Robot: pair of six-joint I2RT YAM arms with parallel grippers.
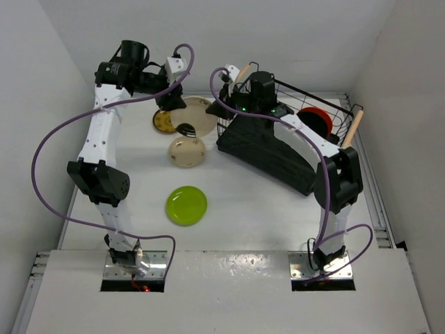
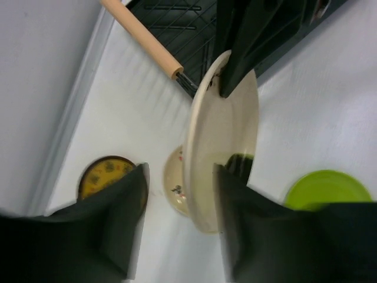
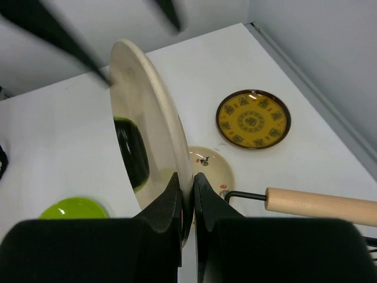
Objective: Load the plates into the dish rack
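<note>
— What will you find here beyond the job itself?
— A white table [image 1: 243,209], matt. Plain white walls close it in: the left wall [image 1: 28,104], the back wall [image 1: 292,35], the right wall [image 1: 410,104].
— And at the table's edges?
— You have a grey metal rail [image 1: 376,202] along its right edge. A grey strip [image 2: 70,118] runs along its far edge, under the wall. A glossy white board [image 1: 229,292] lies across its near edge.

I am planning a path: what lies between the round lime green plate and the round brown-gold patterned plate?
The round beige speckled plate lies flat between them; the top external view shows it.
</note>
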